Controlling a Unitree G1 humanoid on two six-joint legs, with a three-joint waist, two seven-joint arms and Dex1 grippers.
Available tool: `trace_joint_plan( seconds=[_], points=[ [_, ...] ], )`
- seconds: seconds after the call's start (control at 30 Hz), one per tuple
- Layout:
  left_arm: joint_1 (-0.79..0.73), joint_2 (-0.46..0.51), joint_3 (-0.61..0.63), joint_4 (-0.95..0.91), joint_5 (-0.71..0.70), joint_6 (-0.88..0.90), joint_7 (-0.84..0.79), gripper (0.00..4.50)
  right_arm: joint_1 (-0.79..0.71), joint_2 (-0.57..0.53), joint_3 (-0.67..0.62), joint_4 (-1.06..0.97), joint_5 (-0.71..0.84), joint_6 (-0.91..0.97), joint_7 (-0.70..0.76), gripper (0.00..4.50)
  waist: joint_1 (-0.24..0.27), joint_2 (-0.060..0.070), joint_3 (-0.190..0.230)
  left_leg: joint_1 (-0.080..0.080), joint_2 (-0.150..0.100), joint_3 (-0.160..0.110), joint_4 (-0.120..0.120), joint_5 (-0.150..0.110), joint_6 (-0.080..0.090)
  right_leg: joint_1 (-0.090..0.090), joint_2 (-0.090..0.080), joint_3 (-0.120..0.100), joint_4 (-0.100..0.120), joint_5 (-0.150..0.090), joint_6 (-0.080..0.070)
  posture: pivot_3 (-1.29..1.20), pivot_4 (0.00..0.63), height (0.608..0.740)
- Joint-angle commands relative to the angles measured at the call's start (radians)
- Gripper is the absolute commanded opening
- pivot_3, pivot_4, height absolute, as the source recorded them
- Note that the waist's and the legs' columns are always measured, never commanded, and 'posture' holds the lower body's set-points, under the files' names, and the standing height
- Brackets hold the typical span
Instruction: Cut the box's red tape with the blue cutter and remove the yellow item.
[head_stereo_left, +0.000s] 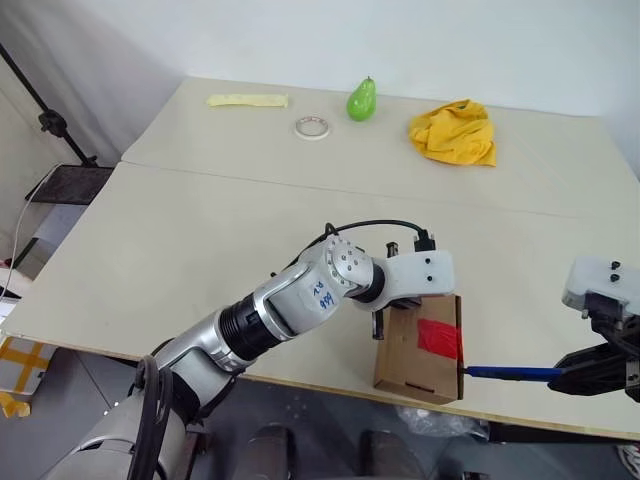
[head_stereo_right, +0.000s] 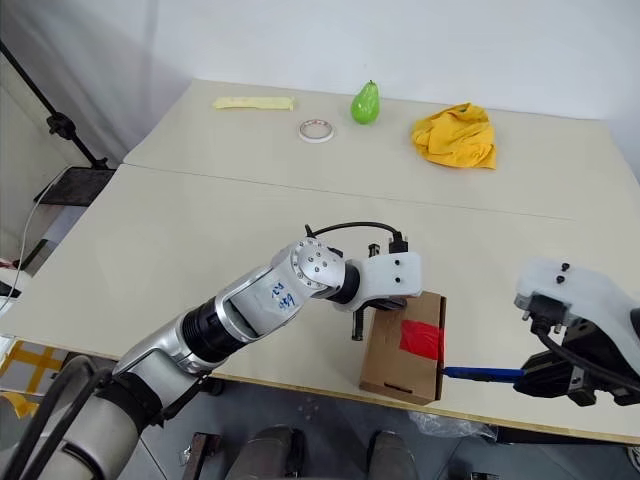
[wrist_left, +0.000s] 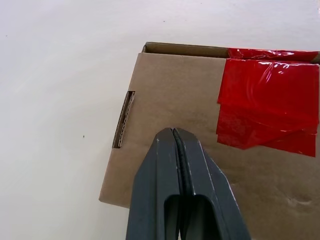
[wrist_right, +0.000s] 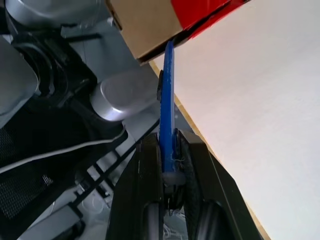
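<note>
The box, a small brown carton, lies at the table's near edge. The red tape sits across its top toward the right side and also shows as a crinkled red patch. My left gripper is shut with nothing in it, its tips over the bare cardboard left of the tape. I cannot tell whether they touch. My right gripper is shut on the blue cutter. The cutter points steeply down, and its tip meets the box's right side just under the tape. The yellow item is hidden.
At the table's far side lie a pale yellow strip, a white tape roll, a green pear and a crumpled yellow cloth. The table's front edge runs right beside the box.
</note>
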Motion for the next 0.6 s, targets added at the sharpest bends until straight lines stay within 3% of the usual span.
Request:
trace_joint_plan(
  seconds=[0.03,0.4,0.6],
  points=[
    [0.052,0.011,-0.073,0.078,0.026,0.049,-0.008,0.03,-0.012,0.032,-0.112,0.07,-0.065,0.002,0.042,0.14,0.0,0.0,0.0,0.0,0.0,0.0,0.0,0.0,0.0,0.0,0.0,0.0,0.0,0.0,0.0,0.0,0.15,0.74],
    [0.062,0.007,-0.067,0.067,0.033,0.05,-0.018,0.03,-0.053,0.109,-0.131,0.182,-0.188,-0.038,-0.043,0.14,-0.001,0.001,-0.001,0.001,-0.001,0.001,0.0,0.001,0.002,0.001,-0.001,0.003,0.0,0.001,0.003,0.0,0.15,0.74],
    [0.083,-0.023,-0.008,0.056,0.025,0.05,0.015,0.03,-0.118,0.34,-0.08,0.179,-0.266,-0.11,-0.28,0.14,0.0,0.001,-0.001,0.001,-0.003,0.002,0.0,0.002,0.0,0.001,-0.001,0.003,-0.001,0.002,0.003,0.0,0.15,0.74]
  ],
)
